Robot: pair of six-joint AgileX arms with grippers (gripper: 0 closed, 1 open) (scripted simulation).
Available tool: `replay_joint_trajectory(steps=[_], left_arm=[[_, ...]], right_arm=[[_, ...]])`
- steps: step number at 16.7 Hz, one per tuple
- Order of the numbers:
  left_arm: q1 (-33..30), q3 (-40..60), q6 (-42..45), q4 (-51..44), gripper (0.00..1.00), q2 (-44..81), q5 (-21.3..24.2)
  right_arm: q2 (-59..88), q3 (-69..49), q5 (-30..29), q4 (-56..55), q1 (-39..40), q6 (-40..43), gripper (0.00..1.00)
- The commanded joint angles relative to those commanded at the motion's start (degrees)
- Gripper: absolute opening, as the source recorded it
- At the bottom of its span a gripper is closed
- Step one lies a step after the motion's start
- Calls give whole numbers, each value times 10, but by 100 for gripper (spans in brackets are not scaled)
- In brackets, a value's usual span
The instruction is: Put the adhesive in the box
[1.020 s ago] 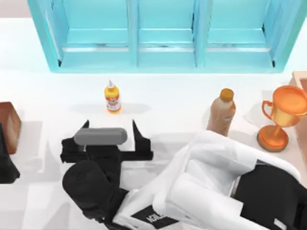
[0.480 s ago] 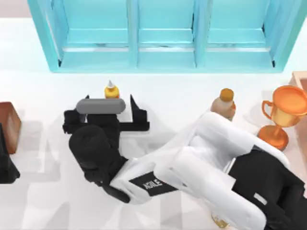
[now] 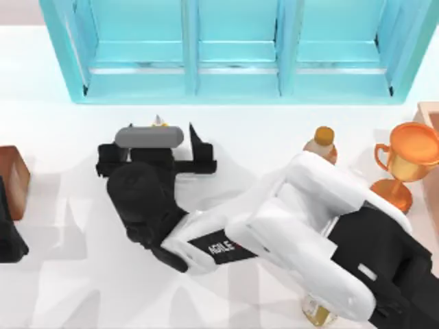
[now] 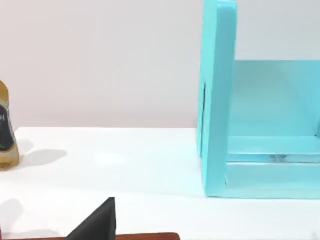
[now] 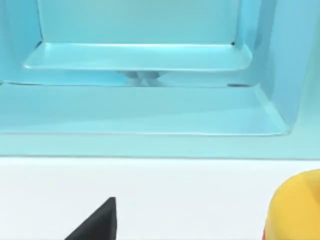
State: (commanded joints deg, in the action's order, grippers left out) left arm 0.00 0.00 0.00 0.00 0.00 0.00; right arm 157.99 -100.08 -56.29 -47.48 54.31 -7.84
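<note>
Right end effector (image 3: 159, 137), fingers apart, straddles the small yellow-orange adhesive bottle (image 3: 159, 122) before the turquoise box (image 3: 233, 89), brown orange-capped bottle (image 3: 321, 142) nearby.

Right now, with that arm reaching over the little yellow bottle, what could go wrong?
The right gripper, open, covers most of the adhesive, so a slightly off approach could tip it. The box front wall stands just beyond, and the bottle might hit it. The arm passes close to the brown bottle and might knock it.
</note>
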Motion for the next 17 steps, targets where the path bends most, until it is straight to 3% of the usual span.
replay_joint_trajectory(steps=[12, 17], left_arm=[[0, 0, 0, 0, 100, 0, 0], [0, 0, 0, 0, 100, 0, 0]], right_arm=[[0, 0, 0, 0, 0, 0, 2], [0, 0, 0, 0, 0, 0, 0]])
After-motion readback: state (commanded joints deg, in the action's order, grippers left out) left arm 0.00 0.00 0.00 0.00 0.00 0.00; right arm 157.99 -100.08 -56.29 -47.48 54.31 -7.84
